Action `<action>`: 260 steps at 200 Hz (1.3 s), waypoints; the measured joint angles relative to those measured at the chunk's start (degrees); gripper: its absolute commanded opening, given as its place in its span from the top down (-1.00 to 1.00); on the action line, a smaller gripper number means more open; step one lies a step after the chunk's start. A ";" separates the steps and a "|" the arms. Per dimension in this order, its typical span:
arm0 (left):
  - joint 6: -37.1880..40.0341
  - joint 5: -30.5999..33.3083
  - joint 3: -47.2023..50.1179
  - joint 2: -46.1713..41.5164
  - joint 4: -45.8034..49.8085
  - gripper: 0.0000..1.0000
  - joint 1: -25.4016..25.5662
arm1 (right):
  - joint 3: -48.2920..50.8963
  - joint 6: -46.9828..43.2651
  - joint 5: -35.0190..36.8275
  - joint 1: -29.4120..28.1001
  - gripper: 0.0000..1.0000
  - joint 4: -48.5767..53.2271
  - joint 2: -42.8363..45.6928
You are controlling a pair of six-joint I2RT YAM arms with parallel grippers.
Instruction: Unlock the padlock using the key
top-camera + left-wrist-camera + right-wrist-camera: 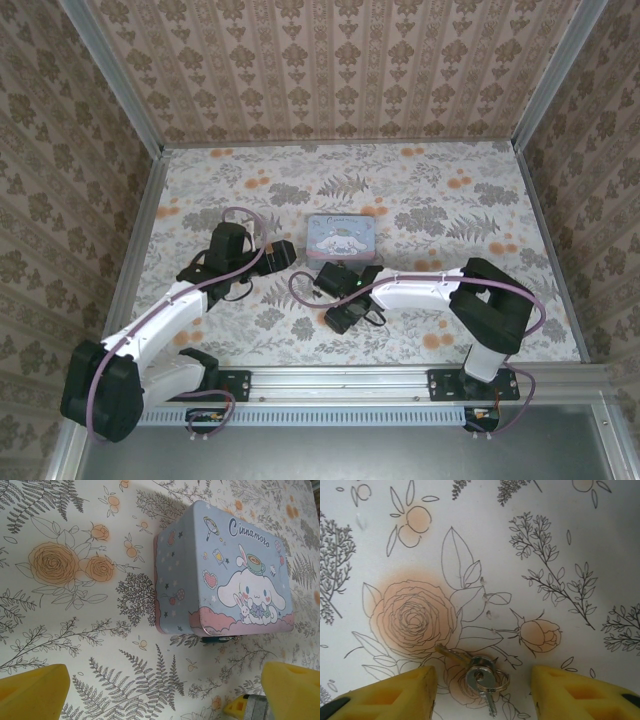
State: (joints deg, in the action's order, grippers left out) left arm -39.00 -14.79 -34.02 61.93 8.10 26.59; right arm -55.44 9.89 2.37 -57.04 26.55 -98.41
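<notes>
Right gripper (483, 692): jaws apart astride key (449, 653), gripping nothing.
Key ungrasped; padlock (219, 639) at tin (190, 570) untouched; unlocking likely all ahead.

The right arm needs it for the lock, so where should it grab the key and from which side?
Probably pinch the key at its head, beside the ring, coming straight down from above. It lies flat on the table, thin blade pointing away, and the open right gripper straddles it.
</notes>
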 measured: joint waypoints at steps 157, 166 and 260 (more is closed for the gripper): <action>-0.02 -1.09 0.04 1.11 -0.85 -1.00 0.00 | 0.50 1.68 1.46 0.15 1.00 -1.81 0.15; -0.02 -1.33 0.15 1.11 -0.90 -1.00 0.00 | 0.66 2.27 1.51 0.15 1.00 -2.03 0.24; -3.54 -5.79 0.63 2.62 -4.81 -0.99 0.17 | 9.86 11.82 -5.53 4.70 1.00 -10.69 8.55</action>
State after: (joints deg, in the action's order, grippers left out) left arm -42.54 -20.58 -33.39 64.55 3.29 26.76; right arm -45.58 21.71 -3.16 -52.34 15.86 -89.86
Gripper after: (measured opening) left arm 0.999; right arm 0.070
